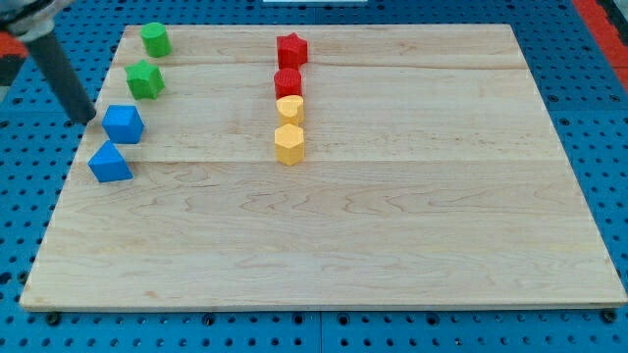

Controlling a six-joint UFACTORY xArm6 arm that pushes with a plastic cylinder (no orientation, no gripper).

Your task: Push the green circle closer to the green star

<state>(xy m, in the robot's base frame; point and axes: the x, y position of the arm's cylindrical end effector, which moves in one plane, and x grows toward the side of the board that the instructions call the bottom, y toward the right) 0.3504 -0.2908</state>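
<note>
My tip stood at the left edge of the table, just left of a blue block. It is a gripper with fingers to open or close. The green circle lay above it in the upper left, the green star just below the circle. The wooden table rested on blue pegboard.

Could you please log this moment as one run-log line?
tip at board's left edge, left of blue blocks | green circle above green star, small gap | no contact
</note>
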